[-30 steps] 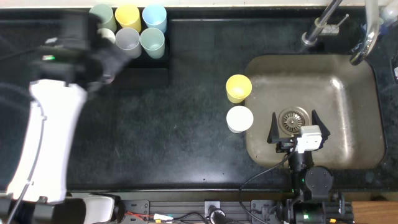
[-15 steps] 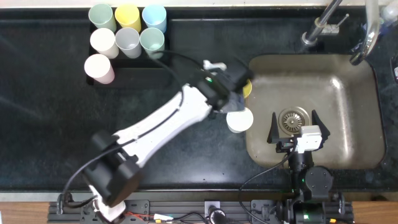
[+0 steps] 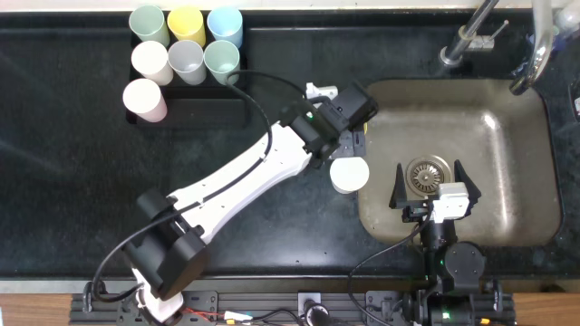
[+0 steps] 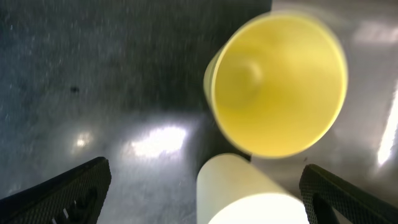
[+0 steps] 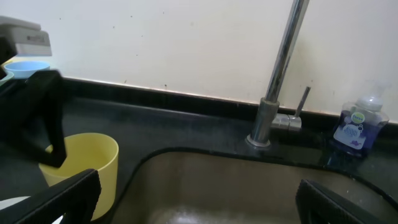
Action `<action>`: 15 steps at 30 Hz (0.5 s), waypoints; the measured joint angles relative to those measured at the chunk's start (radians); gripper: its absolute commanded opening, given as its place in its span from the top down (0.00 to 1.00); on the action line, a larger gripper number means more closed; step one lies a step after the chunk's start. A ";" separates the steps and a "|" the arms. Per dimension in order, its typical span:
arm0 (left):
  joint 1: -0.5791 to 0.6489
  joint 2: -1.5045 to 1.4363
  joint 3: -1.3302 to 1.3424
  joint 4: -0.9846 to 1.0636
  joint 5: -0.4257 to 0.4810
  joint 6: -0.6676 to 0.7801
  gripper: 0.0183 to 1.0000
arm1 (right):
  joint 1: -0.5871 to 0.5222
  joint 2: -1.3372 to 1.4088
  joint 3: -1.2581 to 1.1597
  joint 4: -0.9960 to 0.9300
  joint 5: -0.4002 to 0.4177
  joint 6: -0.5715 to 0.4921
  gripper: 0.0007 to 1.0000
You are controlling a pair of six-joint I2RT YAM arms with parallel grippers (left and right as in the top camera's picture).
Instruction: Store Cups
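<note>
The left claw [image 4: 205,169] is held above the desk [image 3: 272,237] at the sink's [image 3: 507,136] left rim. Its fingers are spread wide and nothing is gripped. In the left wrist view, the loose yellow cup [image 4: 280,87] is seen upright, mouth up, beyond the open fingers. A white cup [image 3: 349,174] is set just beside it, and contact between the two cannot be judged.

The right claw [image 3: 430,183] is positioned above the sink near the drain. Its jaws are fully parted and empty. From its wrist view the yellow cup is noted at the basin's edge, with the faucet [image 5: 280,74] and a soap bottle [image 5: 357,127] behind.

Six cups are stored upright in two rows in the black tray [image 3: 231,101] at the desk's far left. A pale pink cup [image 3: 145,98] is placed at the tray's near-left corner. Whether it stands inside the tray cannot be told.
</note>
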 measured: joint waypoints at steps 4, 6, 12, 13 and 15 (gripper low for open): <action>0.032 0.002 0.000 0.024 0.001 0.000 0.00 | 0.000 0.000 0.000 0.001 0.000 0.000 0.00; 0.049 0.011 0.002 0.028 0.001 0.000 0.00 | 0.000 0.000 0.000 0.000 0.000 0.000 0.00; 0.068 0.065 0.013 0.037 0.006 0.000 0.00 | 0.000 0.000 0.000 0.000 0.000 0.000 0.00; 0.068 0.071 0.013 0.039 0.009 0.000 0.00 | 0.000 0.000 0.000 0.000 0.000 0.000 0.00; 0.066 0.080 0.013 0.050 0.010 0.000 0.06 | 0.000 0.000 0.000 0.001 0.000 0.000 0.00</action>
